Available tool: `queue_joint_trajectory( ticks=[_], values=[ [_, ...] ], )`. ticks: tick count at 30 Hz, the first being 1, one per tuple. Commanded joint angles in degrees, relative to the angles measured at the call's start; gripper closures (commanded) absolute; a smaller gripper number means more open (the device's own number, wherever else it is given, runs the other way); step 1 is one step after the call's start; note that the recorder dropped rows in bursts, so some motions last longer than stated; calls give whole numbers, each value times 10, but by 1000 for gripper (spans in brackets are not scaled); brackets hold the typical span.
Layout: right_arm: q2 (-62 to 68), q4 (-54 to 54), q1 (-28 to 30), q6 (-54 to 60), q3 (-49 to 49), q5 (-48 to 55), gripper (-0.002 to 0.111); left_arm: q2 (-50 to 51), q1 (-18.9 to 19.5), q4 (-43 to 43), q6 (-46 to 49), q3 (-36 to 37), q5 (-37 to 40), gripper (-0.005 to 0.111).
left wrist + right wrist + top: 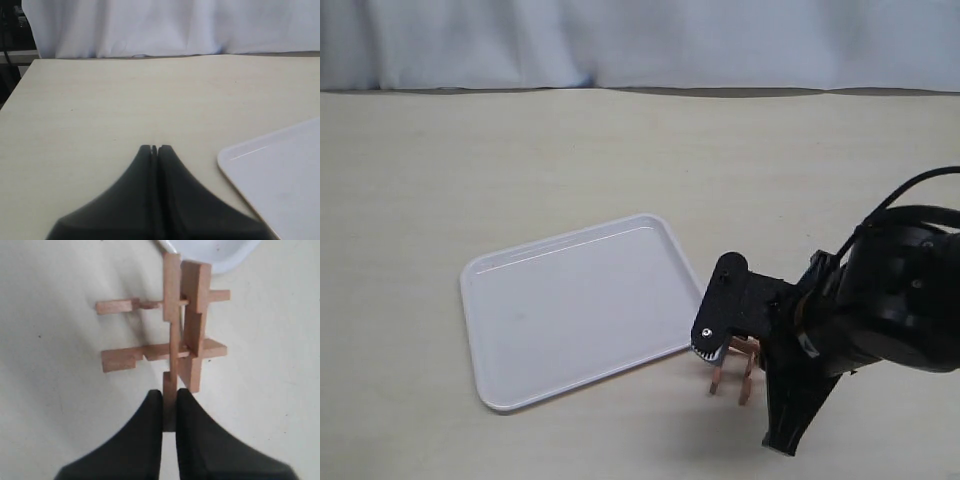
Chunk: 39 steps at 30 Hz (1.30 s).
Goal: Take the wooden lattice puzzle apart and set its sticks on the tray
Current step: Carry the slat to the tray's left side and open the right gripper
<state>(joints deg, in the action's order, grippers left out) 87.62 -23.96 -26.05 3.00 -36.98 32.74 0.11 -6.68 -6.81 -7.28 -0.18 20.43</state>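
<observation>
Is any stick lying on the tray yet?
No, the tray is bare; the puzzle is beside it, with one stick pinched by the right fingers.

The left tool (pixel 155 148) hangs over the pale table (pixel 115 100), its two black fingers (pixel 140 170) pressed together with nothing between them. Near it, a rounded corner of the white tray (pixel 285 175) lies on the table. White cloth (pixel 150 25) hangs beyond the table's far edge.
</observation>
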Motion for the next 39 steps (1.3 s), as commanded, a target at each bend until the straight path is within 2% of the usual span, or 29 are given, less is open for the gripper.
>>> queue_joint_trajectory(
  ticks=[1, 5, 11, 24, 31, 35, 39],
  values=[
    [-45, -5, -1, -16, -3, -29, 104, -1, 0, -1, -1, 2, -5, 107],
    [-68, 11, -1, -42, -14, -57, 104, -1, 0, -1, -1, 2, -6, 107],
    [-46, 107, -1, -42, -112, -55, 104, -1, 0, -1, -1, 2, -6, 107],
    [192, 208, -7, -37, -280, -55, 104, -1, 0, -1, -1, 2, -6, 107],
    [279, 209, -67, -17, -355, -52, 102, -1, 0, -1, -1, 2, -6, 107],
    [309, 209, -94, -17, -399, -29, 90, -1, 0, -1, -1, 2, -5, 107],
    [314, 218, -104, -30, -423, 8, 65, -1, 0, -1, -1, 2, -5, 107]
  ],
)
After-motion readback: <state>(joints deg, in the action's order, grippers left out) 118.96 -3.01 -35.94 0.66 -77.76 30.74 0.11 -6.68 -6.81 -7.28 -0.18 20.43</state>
